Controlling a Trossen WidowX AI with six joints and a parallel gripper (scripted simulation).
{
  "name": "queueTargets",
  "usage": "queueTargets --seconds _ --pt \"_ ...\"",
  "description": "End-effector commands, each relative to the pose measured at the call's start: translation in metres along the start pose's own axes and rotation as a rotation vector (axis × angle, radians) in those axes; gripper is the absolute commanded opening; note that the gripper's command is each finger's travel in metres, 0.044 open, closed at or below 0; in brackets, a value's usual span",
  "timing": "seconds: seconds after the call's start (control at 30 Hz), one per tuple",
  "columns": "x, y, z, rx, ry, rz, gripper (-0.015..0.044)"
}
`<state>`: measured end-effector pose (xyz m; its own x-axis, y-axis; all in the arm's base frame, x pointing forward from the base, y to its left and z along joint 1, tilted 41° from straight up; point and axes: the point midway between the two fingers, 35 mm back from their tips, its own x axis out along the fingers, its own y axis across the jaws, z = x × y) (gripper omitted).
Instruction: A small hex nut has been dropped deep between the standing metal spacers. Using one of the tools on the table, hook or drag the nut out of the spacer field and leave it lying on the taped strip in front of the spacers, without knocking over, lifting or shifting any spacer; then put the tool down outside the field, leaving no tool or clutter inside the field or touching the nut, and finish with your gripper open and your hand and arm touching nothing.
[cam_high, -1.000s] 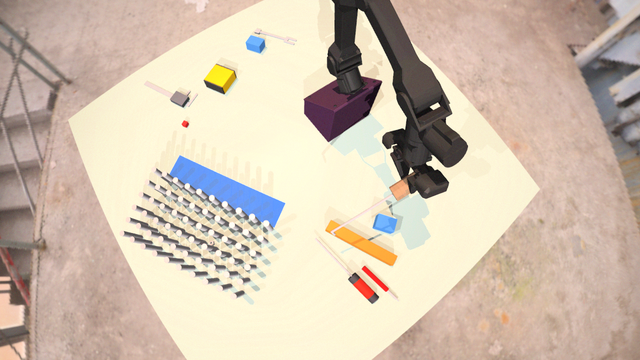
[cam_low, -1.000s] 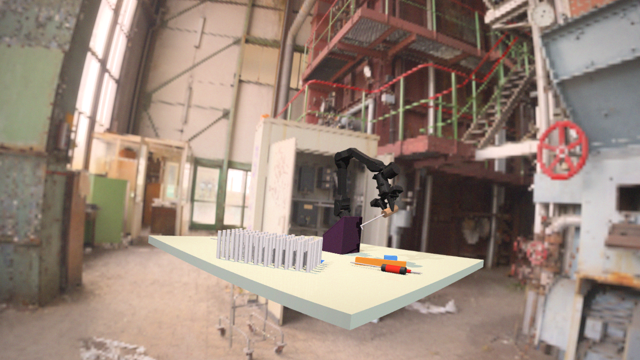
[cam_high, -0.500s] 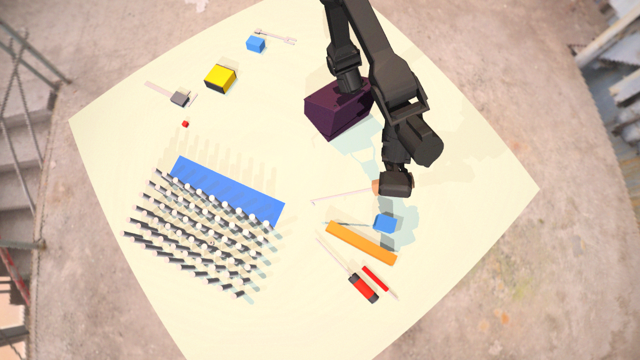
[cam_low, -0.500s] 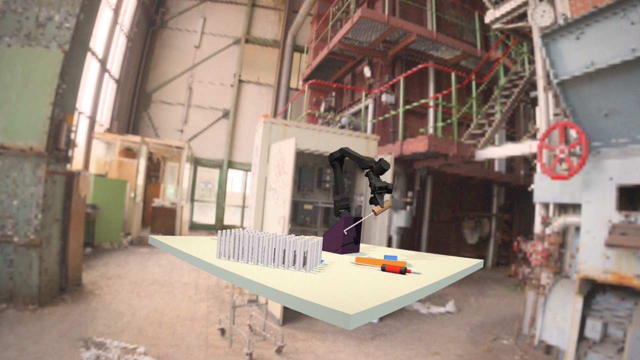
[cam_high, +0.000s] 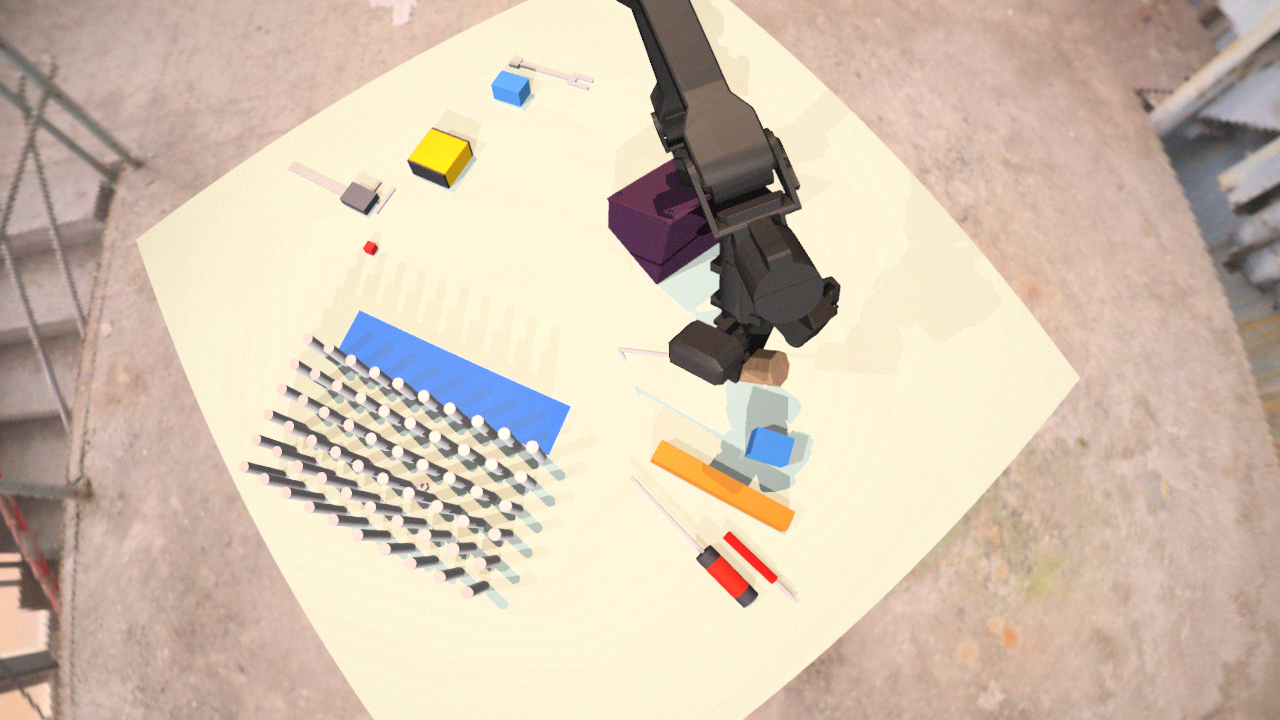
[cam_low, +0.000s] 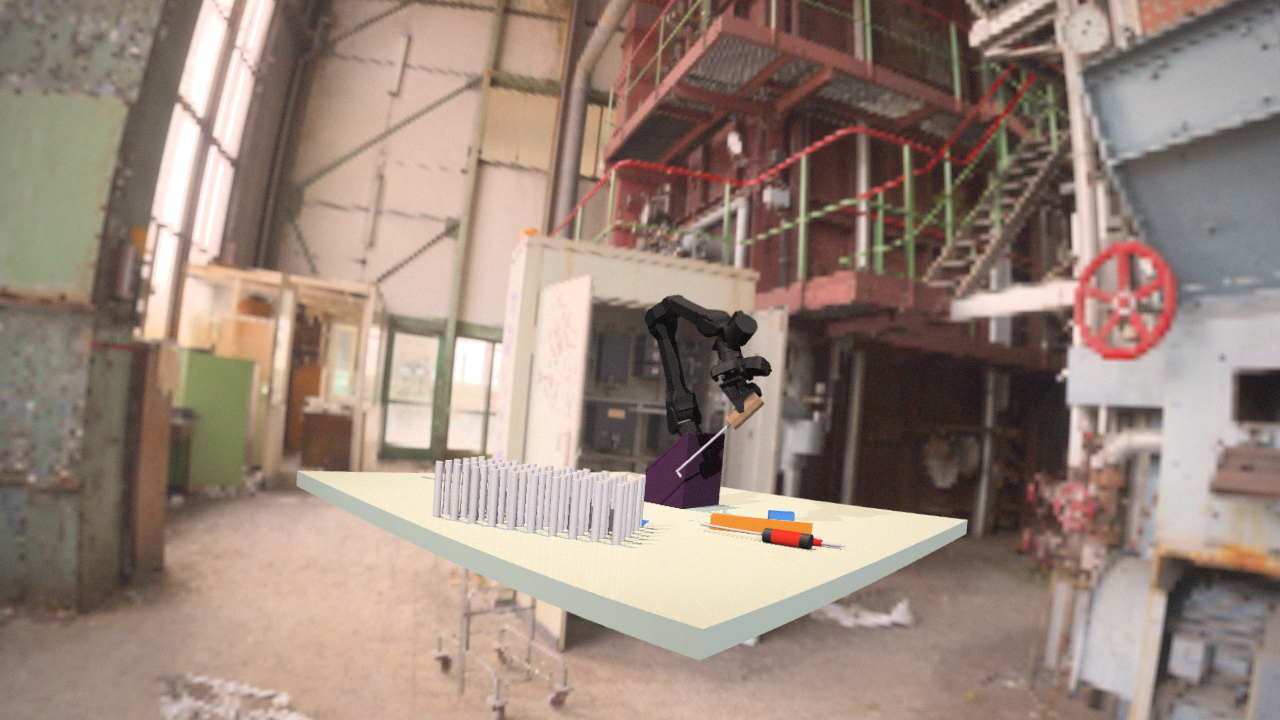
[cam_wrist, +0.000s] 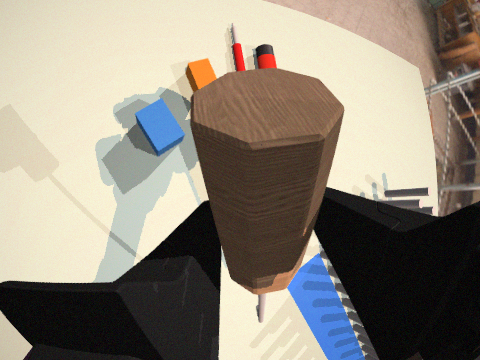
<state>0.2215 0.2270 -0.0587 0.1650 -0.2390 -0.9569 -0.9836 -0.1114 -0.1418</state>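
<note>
My gripper (cam_high: 744, 361) (cam_low: 742, 405) (cam_wrist: 260, 202) is shut on the wooden handle of a hook tool (cam_high: 767, 368) (cam_low: 744, 411) (cam_wrist: 265, 175). It holds the tool in the air, right of the spacers. In the exterior view the thin shaft slopes down-left to a small bent tip, above the table. The hex nut (cam_high: 424, 486) lies deep among the standing metal spacers (cam_high: 398, 385) (cam_low: 537, 501). The blue taped strip (cam_high: 465, 380) (cam_wrist: 311, 272) lies along the spacers' front row, with no nut seen on it. The wrist view shows the tool's tip.
Right of the field lie an orange bar (cam_high: 721, 486) (cam_low: 760, 523), a blue block (cam_high: 769, 446) (cam_wrist: 159, 125), a red-black screwdriver (cam_high: 726, 575) (cam_low: 787, 538) and a slim red tool (cam_high: 750, 557). A purple block (cam_high: 657, 223) stands behind. A yellow block (cam_high: 440, 155) and red cube (cam_high: 370, 248) lie upper left.
</note>
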Motion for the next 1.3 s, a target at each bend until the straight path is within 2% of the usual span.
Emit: queueTargets --seconds 0.0,1.27 --pt "-0.005 -0.009 -0.012 0.158 -0.001 -0.012 0.0" --pt "-0.03 -0.058 -0.114 1.465 -0.025 -0.09 0.0"
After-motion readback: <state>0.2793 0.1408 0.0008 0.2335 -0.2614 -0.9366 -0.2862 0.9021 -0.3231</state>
